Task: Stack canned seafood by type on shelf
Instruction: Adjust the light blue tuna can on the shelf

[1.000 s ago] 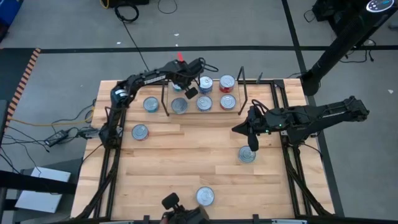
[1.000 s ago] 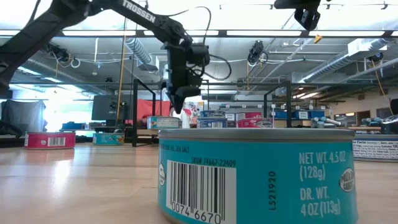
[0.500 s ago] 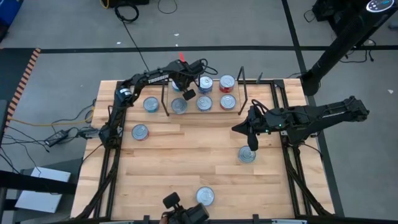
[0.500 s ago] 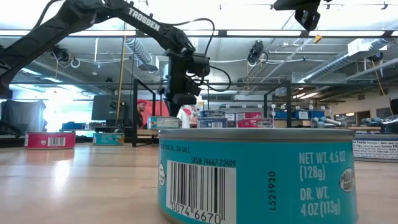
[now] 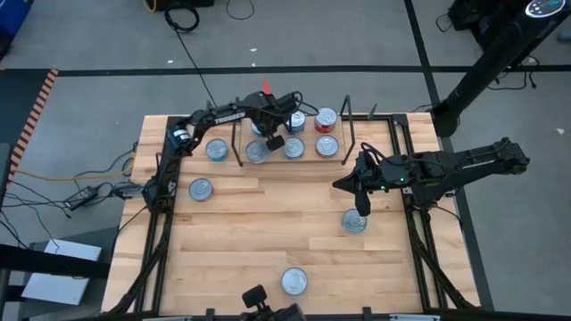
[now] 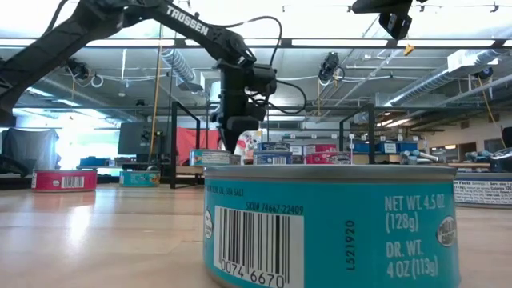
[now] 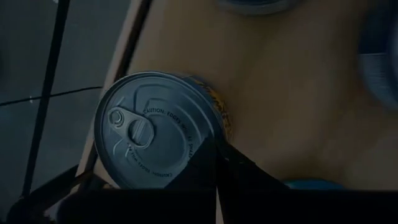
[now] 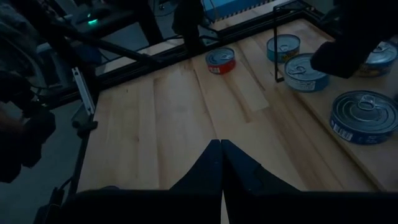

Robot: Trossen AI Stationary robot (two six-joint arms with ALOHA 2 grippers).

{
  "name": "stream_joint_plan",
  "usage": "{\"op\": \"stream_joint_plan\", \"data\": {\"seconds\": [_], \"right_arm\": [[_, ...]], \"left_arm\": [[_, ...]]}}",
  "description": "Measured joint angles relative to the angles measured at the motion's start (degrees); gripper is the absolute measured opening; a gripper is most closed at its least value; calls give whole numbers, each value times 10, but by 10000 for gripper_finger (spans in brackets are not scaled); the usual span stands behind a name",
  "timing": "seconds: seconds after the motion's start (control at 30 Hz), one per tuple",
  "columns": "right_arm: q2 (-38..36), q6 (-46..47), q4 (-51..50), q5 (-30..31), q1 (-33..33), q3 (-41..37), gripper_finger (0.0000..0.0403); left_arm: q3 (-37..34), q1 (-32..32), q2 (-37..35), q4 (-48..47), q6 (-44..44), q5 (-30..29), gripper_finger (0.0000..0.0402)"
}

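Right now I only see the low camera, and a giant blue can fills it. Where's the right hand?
Observer: From above, the right hand is shut, close by a tin on the table's right half.
Operator: Is the left hand holding a can?
Observer: No. The left hand is shut and empty, above the shelf. Its wrist camera shows a silver lid under it.

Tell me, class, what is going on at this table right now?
A two-armed robot is sorting flat tins onto a small wooden shelf. The left gripper, shut and empty, hovers over the shelf's left end above a tin. The right gripper, also shut, waits above a loose tin. Several tins still lie around the table.
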Motion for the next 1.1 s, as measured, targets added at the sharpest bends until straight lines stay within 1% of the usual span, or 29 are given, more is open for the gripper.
{"op": "stream_joint_plan", "data": {"seconds": [0.23, 0.33, 0.4, 0.5, 0.6, 0.73, 0.77, 0.97, 1.1], "right_arm": [[0, -4, 0, 0, 0, 0, 8], [0, -4, 0, 0, 0, 0, 8], [0, -4, 0, 0, 0, 0, 8], [0, -6, 0, 0, 0, 0, 8], [0, -6, 0, 0, 0, 0, 9], [0, -9, 0, -1, 0, 0, 8], [0, -10, 0, -1, 0, 0, 8], [0, -10, 0, -1, 0, 0, 7], [0, -10, 0, -1, 0, 0, 7]], "left_arm": [[3, -16, 0, -6, 0, 1, 0], [39, -16, 0, -52, -3, -2, 0], [79, -17, 0, -92, -3, 2, 0], [131, -21, -1, -179, -3, 36, 0], [146, -33, -2, -246, -5, 73, 0], [117, -47, 0, -240, -16, 114, 0], [107, -52, 0, -236, -16, 116, 0], [46, -67, 3, -183, -32, 93, 0], [22, -68, 3, -157, -43, 84, 0]]}}
